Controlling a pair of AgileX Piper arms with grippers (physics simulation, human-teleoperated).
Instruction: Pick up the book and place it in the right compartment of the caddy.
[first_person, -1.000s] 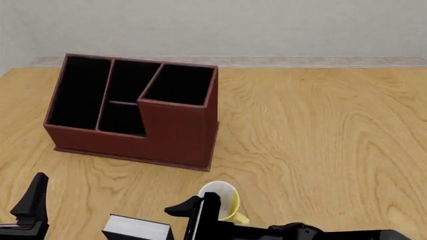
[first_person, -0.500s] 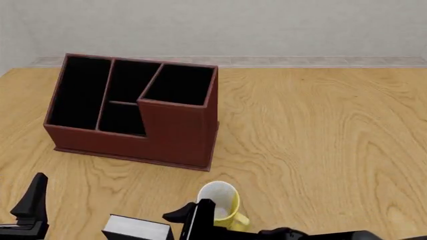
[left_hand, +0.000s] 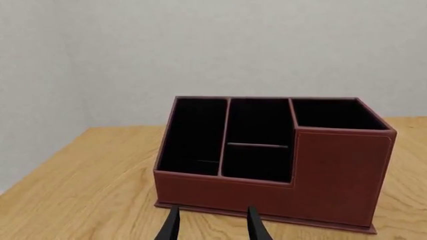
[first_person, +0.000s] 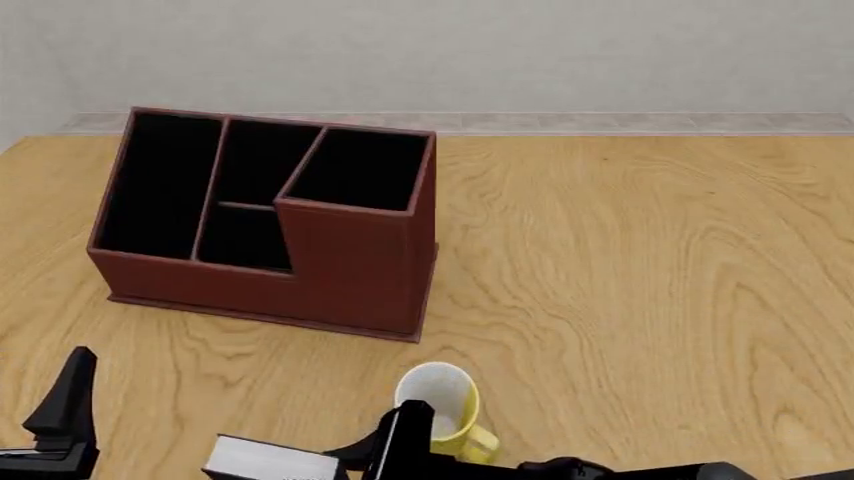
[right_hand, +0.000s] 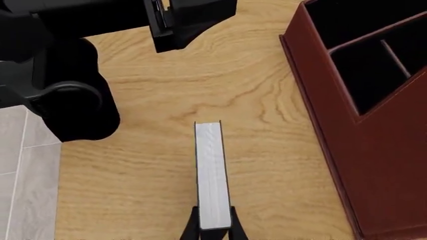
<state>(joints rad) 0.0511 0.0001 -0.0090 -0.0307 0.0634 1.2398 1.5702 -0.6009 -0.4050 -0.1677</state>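
The black book (first_person: 271, 462) with white page edges lies at the table's near edge, left of the mug. In the right wrist view the book (right_hand: 212, 172) stands on edge, and my right gripper (right_hand: 213, 232) is shut on its near end, one finger on each cover. From the front, the right gripper (first_person: 380, 450) sits low between book and mug. The reddish-brown caddy (first_person: 350, 270) stands at the back left; its right compartment (first_person: 358, 168) is the tall square pocket, seen also as the right compartment (left_hand: 333, 114). My left gripper (left_hand: 213, 228) is open and holds nothing, facing the caddy (left_hand: 333, 175).
A white-and-yellow mug (first_person: 443, 402) stands upright just right of the book, close to the right arm. The left arm (right_hand: 60, 75) sits beyond the book's far end in the right wrist view. The left gripper (first_person: 64, 415) stays at the near-left corner.
My right gripper has sunk lower toward the near edge, down beside the book, uncovering more of the mug. The left arm and the caddy have not moved.
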